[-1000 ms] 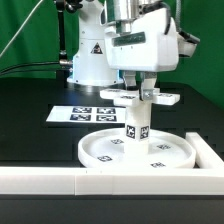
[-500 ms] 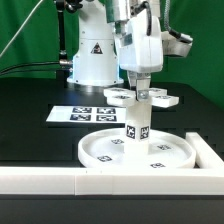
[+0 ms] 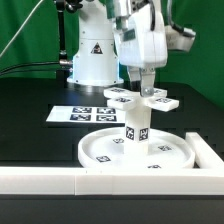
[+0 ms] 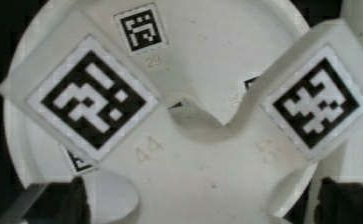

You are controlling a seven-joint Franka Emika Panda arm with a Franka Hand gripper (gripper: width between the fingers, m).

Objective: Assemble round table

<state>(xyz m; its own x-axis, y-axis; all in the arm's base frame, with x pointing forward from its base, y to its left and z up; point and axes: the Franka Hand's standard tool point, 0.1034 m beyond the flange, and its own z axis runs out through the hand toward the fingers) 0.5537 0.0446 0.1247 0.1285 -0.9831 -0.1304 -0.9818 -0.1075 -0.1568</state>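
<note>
The large round disc (image 3: 100, 150) lies flat on the black table. The short leg (image 3: 135, 125) stands upright at its middle. The cross-shaped foot piece (image 3: 160, 100) sits level on top of the leg. My gripper (image 3: 143, 88) is rising off the middle of the foot and is open. In the wrist view the foot (image 4: 204, 150) fills the picture, with two of its tags showing. My dark fingers (image 4: 62, 200) sit at its two sides, with the gripper (image 4: 199, 205) centred on it. The disc (image 4: 213, 20) shows behind it.
The marker board (image 3: 85, 113) lies on the table behind the disc, toward the exterior view's left. The long white border rail (image 3: 60, 180) runs along the front and turns up the right side (image 3: 205, 150). The arm's white base (image 3: 90, 60) stands at the back.
My gripper has turned about its vertical axis over the leg, and the foot piece has turned with it. The disc and leg have stayed in place.
</note>
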